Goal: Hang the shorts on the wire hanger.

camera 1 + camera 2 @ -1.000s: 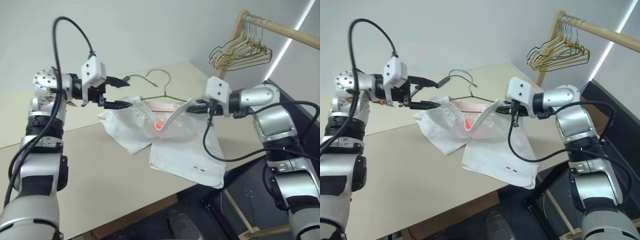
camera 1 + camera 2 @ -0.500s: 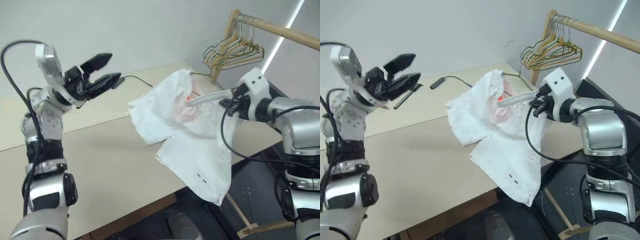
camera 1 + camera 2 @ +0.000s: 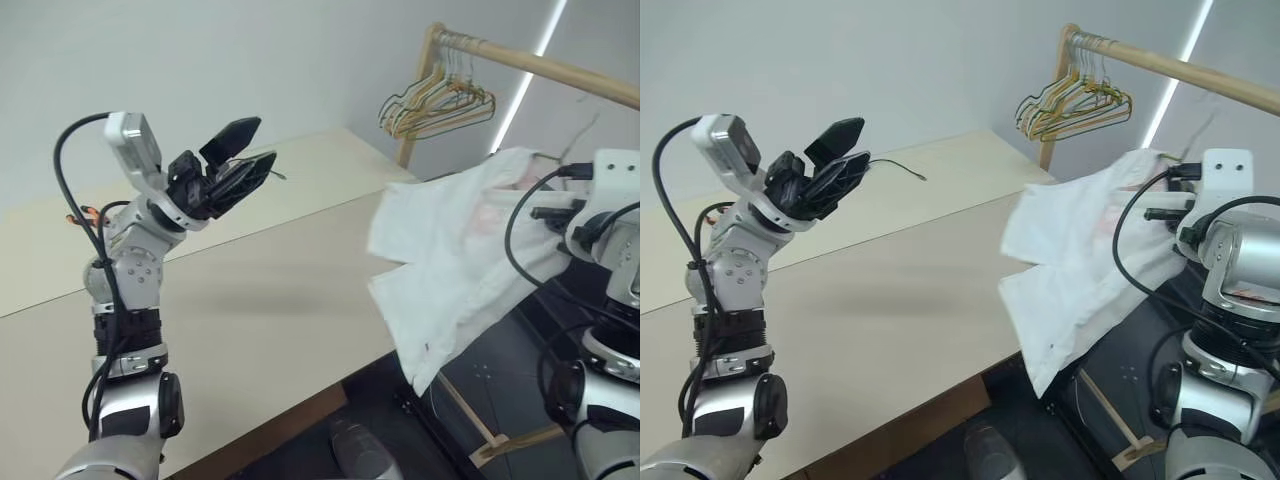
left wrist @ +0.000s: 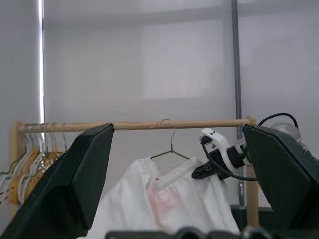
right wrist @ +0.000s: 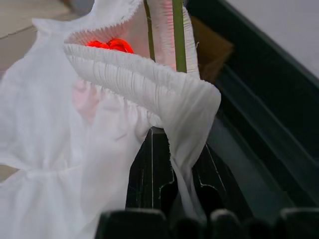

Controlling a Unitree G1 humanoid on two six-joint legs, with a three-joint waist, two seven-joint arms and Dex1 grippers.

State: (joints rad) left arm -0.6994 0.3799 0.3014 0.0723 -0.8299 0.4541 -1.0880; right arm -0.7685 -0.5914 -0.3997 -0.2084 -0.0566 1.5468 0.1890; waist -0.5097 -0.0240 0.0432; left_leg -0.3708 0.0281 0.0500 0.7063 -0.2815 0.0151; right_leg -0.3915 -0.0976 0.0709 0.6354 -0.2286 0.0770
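The shorts point(image 3: 455, 250) hang in the air past the table point(image 3: 250, 300) edge, beside the wooden rail point(image 3: 540, 65), with the wire hanger point(image 4: 172, 144) already threaded inside the waistband; its hook sticks up next to the rail in the left wrist view. Your right gripper point(image 5: 164, 169) is clamped on the gathered waistband, and the legs trail down and toward the table, so the long axis runs slanted from waistband to hems. You look to be in the carry-to-rail step. Next, you would need to lift the hook over the rail and settle it before letting go. Your left gripper point(image 3: 235, 160) is raised over the table with fingers spread wide, holding nothing.
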